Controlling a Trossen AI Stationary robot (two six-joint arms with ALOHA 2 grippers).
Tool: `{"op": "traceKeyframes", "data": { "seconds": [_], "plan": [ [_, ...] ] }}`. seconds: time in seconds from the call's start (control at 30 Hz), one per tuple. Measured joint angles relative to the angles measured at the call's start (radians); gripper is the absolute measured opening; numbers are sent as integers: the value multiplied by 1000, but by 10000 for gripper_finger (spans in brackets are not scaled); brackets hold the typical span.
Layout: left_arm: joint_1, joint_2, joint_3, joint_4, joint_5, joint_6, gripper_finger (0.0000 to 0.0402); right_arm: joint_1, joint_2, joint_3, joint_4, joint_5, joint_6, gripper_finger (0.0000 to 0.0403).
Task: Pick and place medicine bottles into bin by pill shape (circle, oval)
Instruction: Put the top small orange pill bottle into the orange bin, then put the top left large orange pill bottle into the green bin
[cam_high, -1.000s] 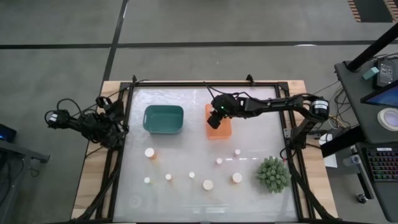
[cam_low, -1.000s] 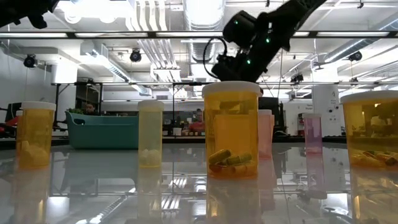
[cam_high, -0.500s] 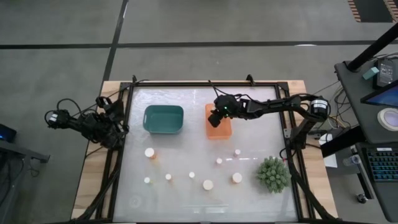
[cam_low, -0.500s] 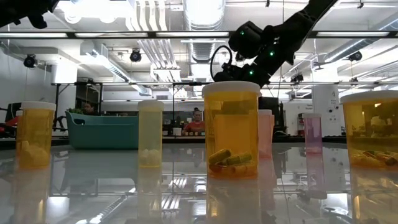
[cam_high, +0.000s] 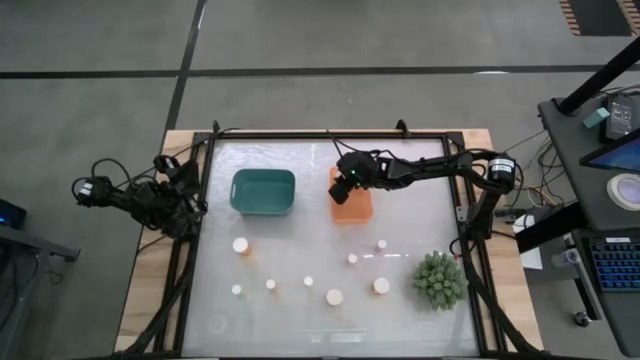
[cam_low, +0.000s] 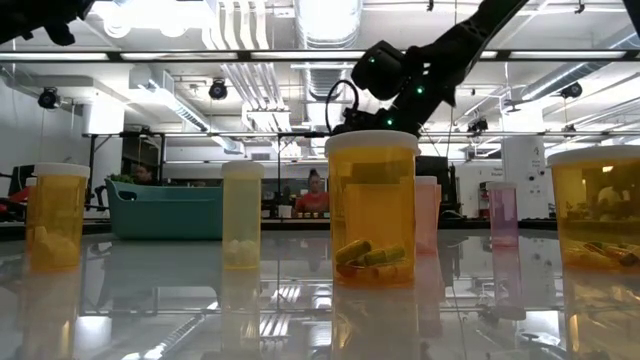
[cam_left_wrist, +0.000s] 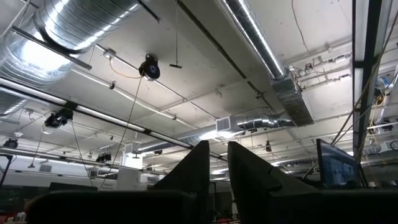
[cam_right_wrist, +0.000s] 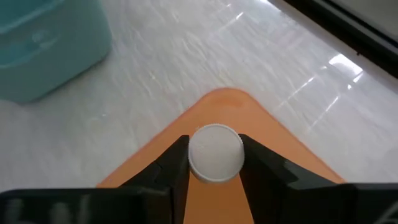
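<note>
The bottle in hand (cam_right_wrist: 215, 153) shows only its round white cap, pinched between the two dark fingers of the right gripper (cam_right_wrist: 215, 163), directly over the orange bin (cam_right_wrist: 261, 134). From overhead, that gripper (cam_high: 347, 182) hangs above the bin's far end (cam_high: 352, 211), with the teal bin (cam_high: 263, 192) just beside it on the desk (cam_high: 420, 200). The jaws are clamped on the bottle, one finger on each side of the cap.

The step in hand looks like the drop. To do it well, the bottle should be released only once it sits well inside the orange rim (the wrist view suggests it is near a corner, so a small shift toward the bin's middle would be safer). Lowering before letting go would stop it bouncing out, and the jaws need to part evenly so the bottle is not flicked sideways.

The remaining bottles (cam_high: 241, 245) stand scattered on the near half of the desk, well apart from both bins, some near the green plant (cam_high: 439, 279); their pills can be read from the low view (cam_low: 372, 210).

The left gripper (cam_left_wrist: 213, 177) is parked off the desk's left edge, pointing up at the ceiling, its jaws nearly together and holding nothing.
</note>
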Motion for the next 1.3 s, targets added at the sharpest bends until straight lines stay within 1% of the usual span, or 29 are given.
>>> {"op": "traceKeyframes", "data": {
  "seconds": [0.17,0.47,0.57,0.8,0.93,1.13,1.3],
  "plan": [
    [0,0,0,0,0,2,42,0,4,3,0,0,1,127],
    [0,0,0,-1,0,2,42,0,29,-1,-20,0,3,125],
    [0,0,0,0,0,2,42,0,34,-1,-20,0,3,139],
    [0,0,0,-1,0,3,42,0,34,0,-20,0,6,188],
    [0,0,0,-1,0,3,42,0,29,13,-43,0,1,206],
    [0,0,0,-2,0,3,42,11,-18,50,-128,2,-18,210],
    [0,0,0,-7,0,3,42,62,-108,44,-159,6,-24,210]
  ]
}}
